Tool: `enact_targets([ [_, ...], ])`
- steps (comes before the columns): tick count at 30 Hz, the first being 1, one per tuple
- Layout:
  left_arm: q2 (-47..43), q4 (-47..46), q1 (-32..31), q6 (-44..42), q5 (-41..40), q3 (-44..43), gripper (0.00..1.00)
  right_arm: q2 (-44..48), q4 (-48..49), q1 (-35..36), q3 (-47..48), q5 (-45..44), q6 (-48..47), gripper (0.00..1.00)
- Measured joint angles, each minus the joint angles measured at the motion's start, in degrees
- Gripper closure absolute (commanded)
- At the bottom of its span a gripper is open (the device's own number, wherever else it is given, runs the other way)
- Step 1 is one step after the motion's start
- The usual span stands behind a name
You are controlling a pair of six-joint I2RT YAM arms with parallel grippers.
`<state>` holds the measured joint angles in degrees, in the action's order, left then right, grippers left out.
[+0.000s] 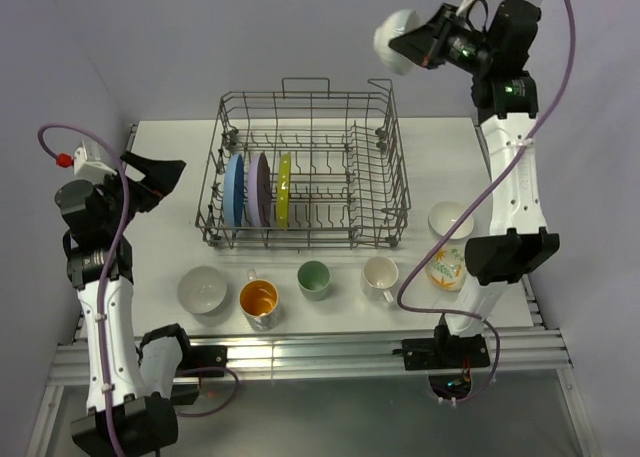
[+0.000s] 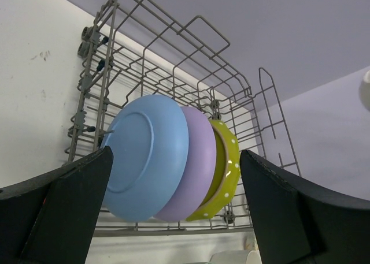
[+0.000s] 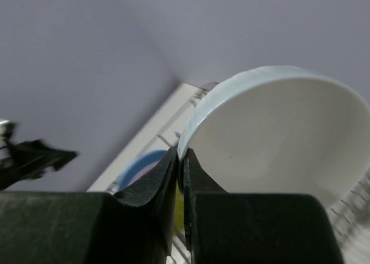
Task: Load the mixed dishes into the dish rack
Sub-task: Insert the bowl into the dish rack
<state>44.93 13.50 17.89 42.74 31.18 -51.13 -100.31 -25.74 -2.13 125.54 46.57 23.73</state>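
The right end effector [image 1: 412, 45], pinched on the rim of a white bowl [image 1: 395, 40], holds it high above the far right corner of the dish rack [image 1: 300, 239]. The bowl is tipped on its side, mouth toward the wrist. A blue plate [image 1: 234, 189], lavender plate [image 1: 259, 188] and yellow-green plate [image 1: 284, 188] stand on edge in the rack's left half, edges running near to far; bare tines fill its right half. An orange-inside cup [image 1: 258, 300], pale green cup [image 1: 314, 278] and white mug [image 1: 380, 275] line the table [image 1: 170, 247] near the front. The left end effector [image 1: 165, 180], spread wide, hovers left of the rack.
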Motion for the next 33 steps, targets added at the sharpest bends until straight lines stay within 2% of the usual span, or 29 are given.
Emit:
enact_targets([
  [3,2.5,-1.8,0.0,1.7,-0.1,0.0,0.01,-2.4,7.7,4.4,3.6,4.3,7.0,1.0],
  [7,3.6,-3.3,0.0,3.3,0.0,0.0,0.01,-4.8,21.7,8.8,1.0,8.5,19.3,1.0],
  [11,4.1,-3.9,-0.2,3.6,0.7,0.0,0.01,-9.3,29.6,13.0,-0.6,9.5,26.6,1.0],
  [20,7.2,-5.2,-1.1,3.7,3.0,0.0,0.01,-18.9,35.8,19.8,0.2,5.4,32.5,1.0],
  [33,9.7,-5.9,-1.2,3.7,3.5,-0.7,0.01,-29.3,36.8,26.1,4.8,-3.3,36.4,1.0],
])
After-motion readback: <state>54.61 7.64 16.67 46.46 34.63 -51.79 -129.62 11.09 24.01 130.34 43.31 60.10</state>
